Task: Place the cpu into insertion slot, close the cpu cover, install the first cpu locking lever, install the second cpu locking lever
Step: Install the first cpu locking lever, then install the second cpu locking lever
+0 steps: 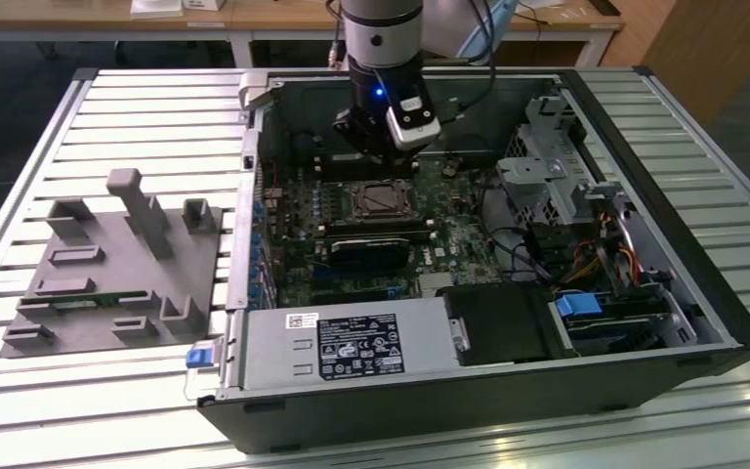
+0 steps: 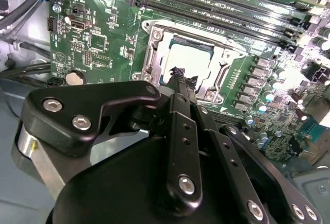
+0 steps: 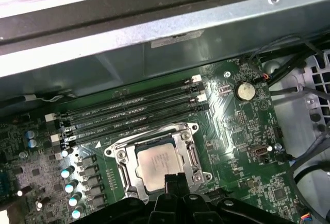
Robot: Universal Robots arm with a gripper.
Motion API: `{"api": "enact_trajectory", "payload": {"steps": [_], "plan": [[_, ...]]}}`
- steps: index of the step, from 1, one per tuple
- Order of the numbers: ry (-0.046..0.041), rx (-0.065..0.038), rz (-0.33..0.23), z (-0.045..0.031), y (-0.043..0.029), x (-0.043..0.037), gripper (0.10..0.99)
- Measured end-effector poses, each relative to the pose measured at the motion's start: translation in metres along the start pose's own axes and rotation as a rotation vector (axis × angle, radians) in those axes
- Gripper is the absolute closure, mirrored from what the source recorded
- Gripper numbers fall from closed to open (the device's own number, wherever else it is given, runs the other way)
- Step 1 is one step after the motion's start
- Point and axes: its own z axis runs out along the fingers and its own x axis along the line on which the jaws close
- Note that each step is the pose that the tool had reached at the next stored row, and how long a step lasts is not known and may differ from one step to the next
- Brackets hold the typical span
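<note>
- The cpu has a pale silvery-grey top.
- The cpu cover is bright silver metal.
- The circuit board is green.
- The memory slots are black.
- The claw is matte black with silver screws.
- The surface is pale grey, ribbed in stripes.

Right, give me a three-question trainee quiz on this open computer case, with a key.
1. True or false: the cpu shows through the window of the cpu cover.
2. The claw hangs over: A the power supply, B the green motherboard beside the cpu, C the drive bay.
3. Fill in: the long black slots next to the cpu cover are ___ slots.
Key: 1 true; 2 B; 3 memory.
</note>
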Motion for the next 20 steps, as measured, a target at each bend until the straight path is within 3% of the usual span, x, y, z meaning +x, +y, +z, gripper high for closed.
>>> {"api": "enact_trajectory", "payload": {"steps": [15,20], "plan": [[0.0000,0.000,0.000,-0.0003,-0.0022,-0.0007,0.980],[0.0000,0.000,0.000,-0.0005,-0.0069,-0.0021,0.980]]}}
